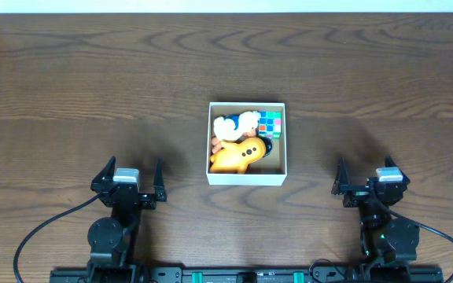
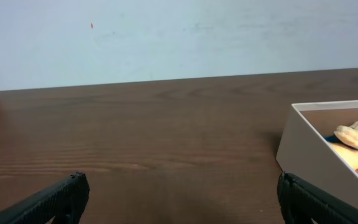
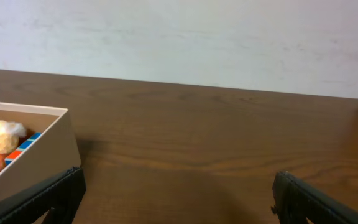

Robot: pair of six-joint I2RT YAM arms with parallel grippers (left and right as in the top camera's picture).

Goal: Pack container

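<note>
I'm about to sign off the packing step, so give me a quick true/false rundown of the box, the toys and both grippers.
1. The container holds an orange toy, a white plush and a colour cube. True.
2. The left gripper is shut on a toy. False: it is open and empty, apart from the container.
3. The right gripper is open and holds nothing. True.
4. The orange toy lies on the table beside the container. False: it lies inside, towards the near wall.
</note>
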